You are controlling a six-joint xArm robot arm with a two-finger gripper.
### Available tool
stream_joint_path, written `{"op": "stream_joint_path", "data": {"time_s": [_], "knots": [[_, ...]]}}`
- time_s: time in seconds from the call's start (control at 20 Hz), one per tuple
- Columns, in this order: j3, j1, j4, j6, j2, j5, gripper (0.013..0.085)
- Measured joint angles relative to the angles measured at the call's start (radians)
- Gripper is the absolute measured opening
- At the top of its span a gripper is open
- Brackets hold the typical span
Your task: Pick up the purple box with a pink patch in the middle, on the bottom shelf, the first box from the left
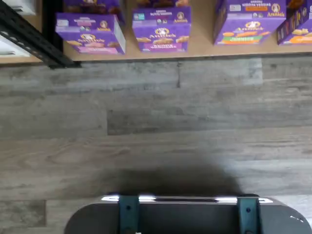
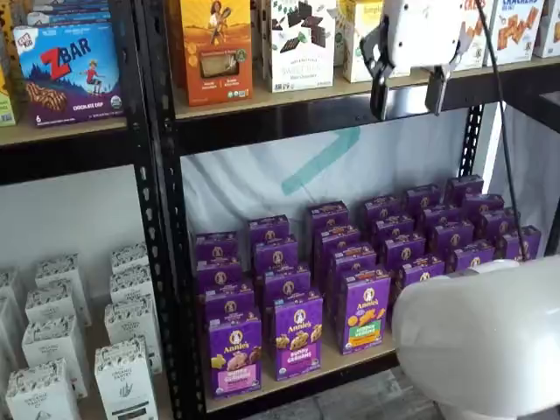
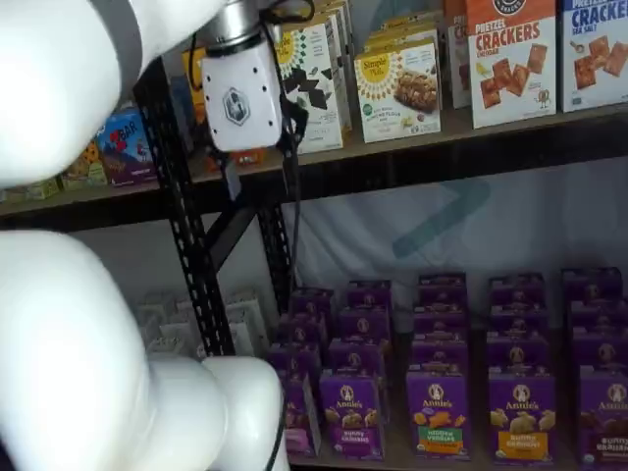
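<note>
The claw hangs high with its two black fingers spread apart, level with the upper shelf of orange and white boxes and holding nothing; well below, the purple box stands upright at the left front of the bottom shelf, just beside another purple box.

Purple box, pink panel

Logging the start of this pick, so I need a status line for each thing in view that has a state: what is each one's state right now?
end effector: open, empty, level with the upper shelf.
purple box: upright at the front of the bottom shelf, untouched.
purple box with green-and-orange panel: upright, untouched.
</note>
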Motion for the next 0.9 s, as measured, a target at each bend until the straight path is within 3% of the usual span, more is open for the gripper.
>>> {"op": "stream_joint_path", "data": {"time_s": [0.4,0.55,0.85,0.9], "knots": [[0.160,0.006,-0.011,0.001,-0.015,-0.144,0.0850],[0.245,-0.005,-0.005,-0.012,-0.042,-0.254,0.0850],[0.313,0.030,-0.065,0.028,-0.015,-0.334,0.0850],[0.321,0.026,-0.056,0.023,-0.008,-0.343,0.0850]]}}
